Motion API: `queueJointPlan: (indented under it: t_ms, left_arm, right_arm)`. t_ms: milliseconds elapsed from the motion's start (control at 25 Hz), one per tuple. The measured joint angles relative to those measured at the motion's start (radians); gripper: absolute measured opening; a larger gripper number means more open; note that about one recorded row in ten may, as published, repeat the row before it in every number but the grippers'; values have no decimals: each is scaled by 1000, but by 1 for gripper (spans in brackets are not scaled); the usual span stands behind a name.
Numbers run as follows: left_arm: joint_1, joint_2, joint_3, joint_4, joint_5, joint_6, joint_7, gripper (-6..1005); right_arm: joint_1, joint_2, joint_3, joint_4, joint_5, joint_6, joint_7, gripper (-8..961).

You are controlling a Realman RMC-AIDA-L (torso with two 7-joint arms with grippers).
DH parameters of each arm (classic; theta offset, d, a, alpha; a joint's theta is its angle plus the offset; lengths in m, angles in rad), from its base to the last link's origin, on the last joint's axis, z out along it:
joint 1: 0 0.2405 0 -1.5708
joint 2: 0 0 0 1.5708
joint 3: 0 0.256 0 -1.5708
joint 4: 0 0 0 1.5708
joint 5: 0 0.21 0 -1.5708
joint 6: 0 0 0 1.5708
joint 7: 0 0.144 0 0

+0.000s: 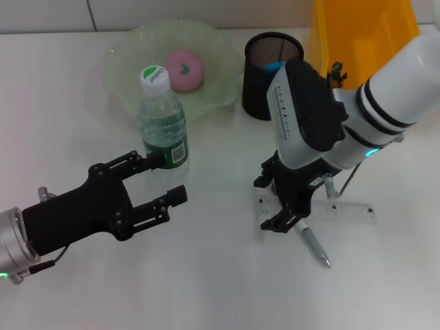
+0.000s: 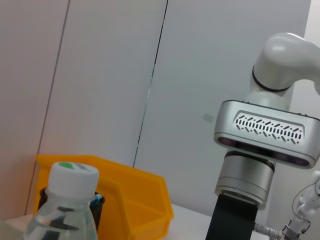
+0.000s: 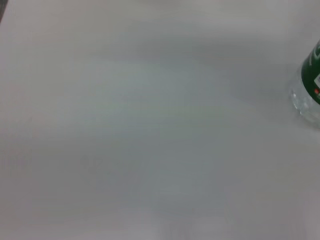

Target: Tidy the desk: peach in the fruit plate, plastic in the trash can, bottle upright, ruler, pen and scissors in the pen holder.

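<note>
The water bottle (image 1: 163,124) stands upright in front of the green fruit plate (image 1: 124,65), which holds the pink peach (image 1: 184,69). My left gripper (image 1: 163,179) is open just in front of the bottle, its far finger well above the table. My right gripper (image 1: 271,203) is open and low over the left end of the clear ruler (image 1: 347,211) and the upper end of the pen (image 1: 313,245). Both lie flat on the table. The black mesh pen holder (image 1: 271,65) holds something blue. The bottle also shows in the left wrist view (image 2: 70,200) and the right wrist view (image 3: 310,90).
A yellow bin (image 1: 361,27) stands at the back right, behind my right arm; it also shows in the left wrist view (image 2: 135,200). A thin cable hangs by the right wrist. The white table (image 1: 206,289) is bare at the front.
</note>
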Motion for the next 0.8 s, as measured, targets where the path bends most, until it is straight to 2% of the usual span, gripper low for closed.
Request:
queueJointPlan:
  t_ms: [360,640,800]
  left_arm:
    - [0,-1,3,0,0,0,1,725]
    - [2,-3,-1,0,1,0,1,725]
    - [2,-2,-2,0,2,-1,2,725]
  right_arm:
    - [32,2,-29,87,38,71,5,732]
    - [27,2,-29,72,37,66,6,723]
    - [25,1,-29,69,37,66,7,618]
